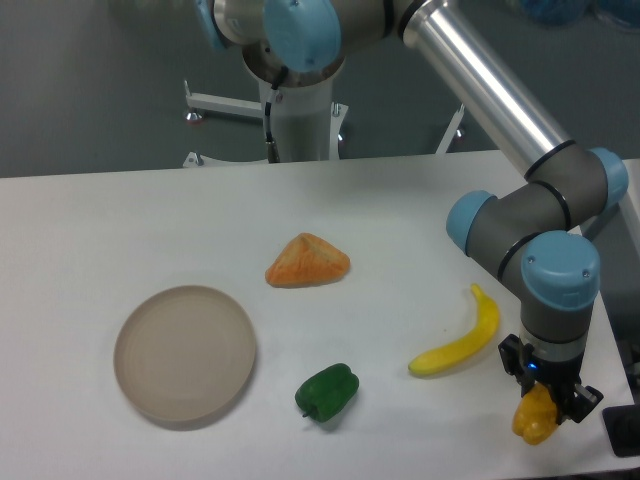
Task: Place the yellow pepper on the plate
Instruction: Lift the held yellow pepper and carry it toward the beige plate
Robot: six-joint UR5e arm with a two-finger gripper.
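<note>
The yellow pepper (pixel 534 418) is at the far right near the table's front edge, between the fingers of my gripper (pixel 545 405). The gripper points down and looks shut on the pepper; I cannot tell whether the pepper still rests on the table. The plate (pixel 185 353), round and beige, lies flat at the front left, far from the gripper and with nothing on it.
A yellow banana (pixel 462 340) lies just left of the gripper. A green pepper (pixel 327 391) sits between the plate and the banana. An orange wedge-shaped lump (pixel 307 261) lies at the table's middle. The table's right edge is close to the gripper.
</note>
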